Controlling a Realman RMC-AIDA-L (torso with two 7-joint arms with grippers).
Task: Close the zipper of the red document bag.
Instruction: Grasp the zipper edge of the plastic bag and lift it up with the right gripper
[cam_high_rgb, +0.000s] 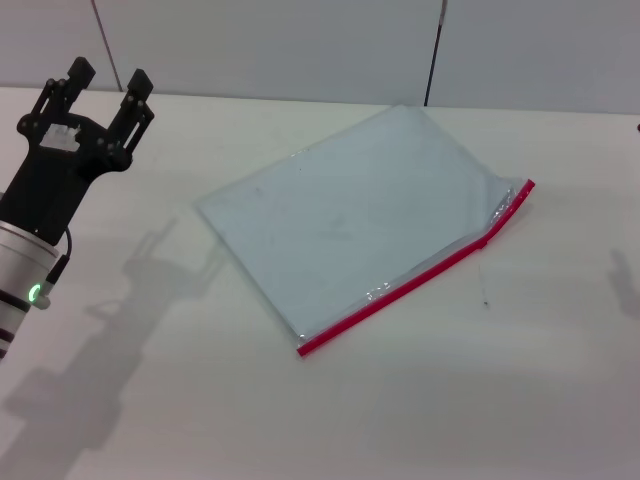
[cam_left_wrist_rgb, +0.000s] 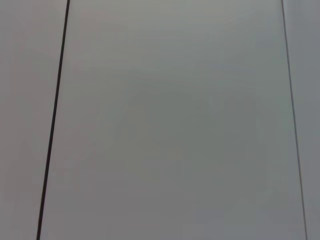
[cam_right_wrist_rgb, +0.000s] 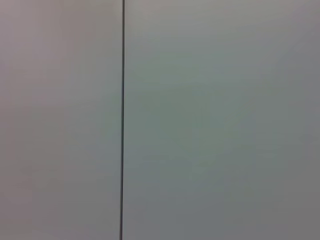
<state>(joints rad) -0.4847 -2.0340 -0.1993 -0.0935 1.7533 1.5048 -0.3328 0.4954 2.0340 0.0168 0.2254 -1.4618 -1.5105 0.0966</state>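
Bag (cam_high_rgb: 350, 215) lies flat on bench (cam_high_rgb: 450, 400), zipper (cam_high_rgb: 415, 275) unclosed near its raised end. Left gripper (cam_high_rgb: 105, 85), well left of bag, holds fingers apart and empty, ready to approach. Right gripper unseen.

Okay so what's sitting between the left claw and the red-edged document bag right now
Nothing: in the head view only bare white table, crossed by the arm's shadow, separates the left claw from the red-edged document bag.

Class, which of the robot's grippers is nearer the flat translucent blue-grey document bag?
Left. The left gripper hovers apart from the flat translucent blue-grey document bag, on its left; the right gripper is out of view.
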